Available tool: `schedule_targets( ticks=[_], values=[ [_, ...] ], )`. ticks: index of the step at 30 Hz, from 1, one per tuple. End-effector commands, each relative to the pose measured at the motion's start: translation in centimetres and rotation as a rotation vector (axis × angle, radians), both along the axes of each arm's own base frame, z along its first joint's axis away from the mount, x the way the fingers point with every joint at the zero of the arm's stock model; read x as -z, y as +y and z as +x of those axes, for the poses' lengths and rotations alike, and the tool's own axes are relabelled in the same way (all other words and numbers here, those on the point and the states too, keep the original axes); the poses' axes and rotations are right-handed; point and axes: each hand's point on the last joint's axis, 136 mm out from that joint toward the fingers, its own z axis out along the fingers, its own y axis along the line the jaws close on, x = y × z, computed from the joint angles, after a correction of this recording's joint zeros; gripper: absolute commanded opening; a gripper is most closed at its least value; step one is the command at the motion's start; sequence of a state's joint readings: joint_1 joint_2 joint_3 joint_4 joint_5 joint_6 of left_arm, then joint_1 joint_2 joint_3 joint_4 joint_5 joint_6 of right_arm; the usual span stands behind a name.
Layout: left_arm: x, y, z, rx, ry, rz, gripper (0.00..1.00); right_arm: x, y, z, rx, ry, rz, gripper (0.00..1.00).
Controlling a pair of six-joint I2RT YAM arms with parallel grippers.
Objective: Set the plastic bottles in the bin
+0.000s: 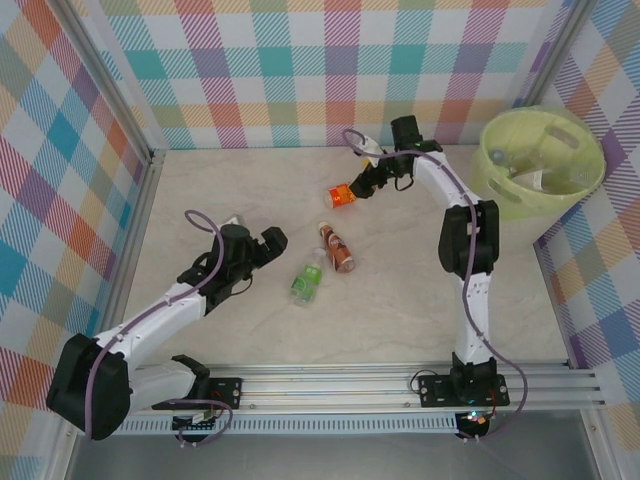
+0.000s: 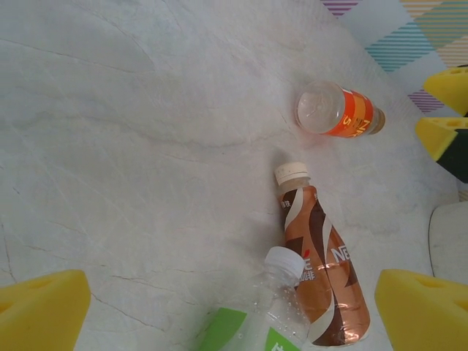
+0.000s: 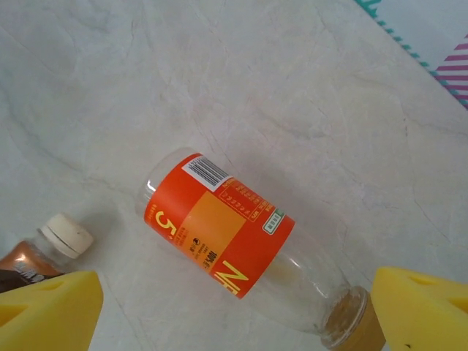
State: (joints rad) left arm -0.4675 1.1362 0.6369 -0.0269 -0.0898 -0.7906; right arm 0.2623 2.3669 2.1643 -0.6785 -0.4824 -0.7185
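Three bottles (image 1: pixel 337 248) lie on the table (image 1: pixel 230 190), left of the bin (image 1: pixel 520 197).

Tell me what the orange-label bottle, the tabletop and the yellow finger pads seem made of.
The orange-label bottle: clear thin plastic, glossy; the table shows through its body, with a printed film label. The tabletop: pale, grey-veined, marble-look surface, matte; stone or laminate, cannot tell. The pads: yellow, soft-looking foam or rubber, dull with no shine.

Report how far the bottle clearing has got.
Done: some bottles seem to lie in the bin. In hand: nothing gripped; the right pincer hangs open over the orange-label bottle, the left pincer open near the others. Left: that bottle, the brown-label bottle and the green-label bottle on the table.
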Motion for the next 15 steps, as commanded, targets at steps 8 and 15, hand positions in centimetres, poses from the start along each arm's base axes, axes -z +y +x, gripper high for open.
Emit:
schedule_targets(
  ticks=[8,15],
  values=[
    [0.9,1.7,-0.8,-0.053,0.013,0.015,1.00,1.9,4.4,2.5,-0.016,0.018,0.059,0.96],
    [1.1,2.3,-1.1,-0.065,0.013,0.023,1.00,3.0,5.2,-0.8,-0.071,0.214,0.114,0.95]
  ],
)
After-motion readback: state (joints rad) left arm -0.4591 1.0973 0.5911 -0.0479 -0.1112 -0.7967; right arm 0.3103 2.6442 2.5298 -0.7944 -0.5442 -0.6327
